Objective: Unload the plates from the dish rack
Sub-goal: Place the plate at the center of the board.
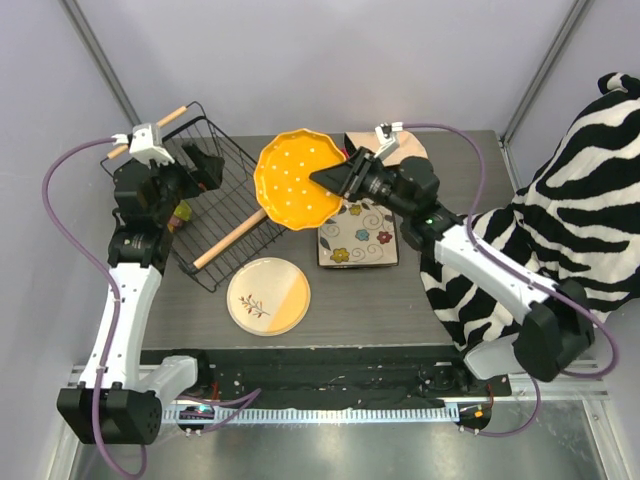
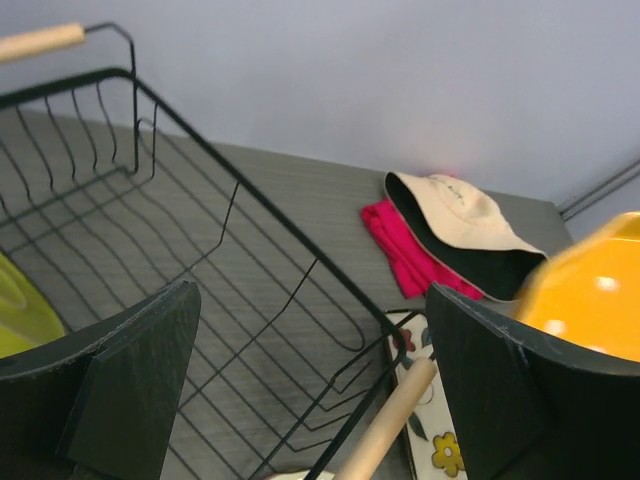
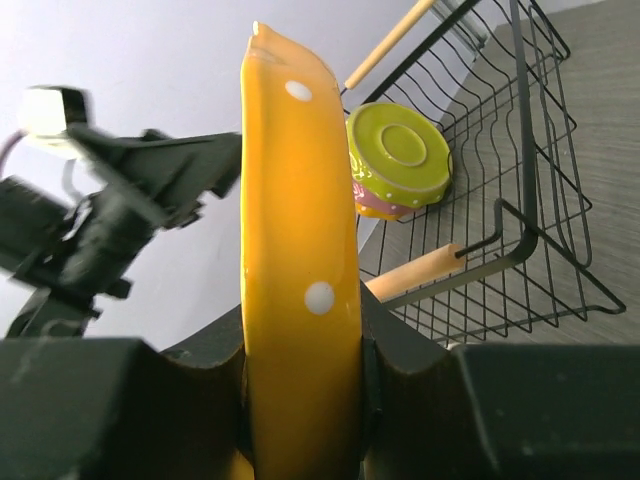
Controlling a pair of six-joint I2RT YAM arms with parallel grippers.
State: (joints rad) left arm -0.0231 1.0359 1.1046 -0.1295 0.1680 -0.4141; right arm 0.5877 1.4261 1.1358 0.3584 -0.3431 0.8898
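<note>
My right gripper [image 1: 338, 178] [image 3: 300, 345] is shut on the rim of an orange plate with white dots [image 1: 297, 181] [image 3: 295, 200], holding it on edge in the air just right of the dish rack [image 1: 238, 190] [image 3: 520, 200]. A green plate [image 3: 398, 150] [image 2: 18, 312] leans inside the rack with a pink plate [image 3: 372, 203] behind it. My left gripper [image 1: 203, 163] [image 2: 310, 335] hangs open over the rack [image 2: 200, 260], nothing between its fingers. On the table lie a cream-yellow plate [image 1: 268, 296] and a square flowered plate [image 1: 358, 236] [image 2: 440, 450].
A cream-and-black cap [image 2: 455, 215] [image 1: 408, 152] rests on a pink cloth [image 2: 395, 250] at the back of the table, behind the square plate. A zebra-striped cloth [image 1: 585, 200] drapes over the right side. The rack's wooden handle [image 1: 228, 246] [image 2: 385, 425] lies along its near edge.
</note>
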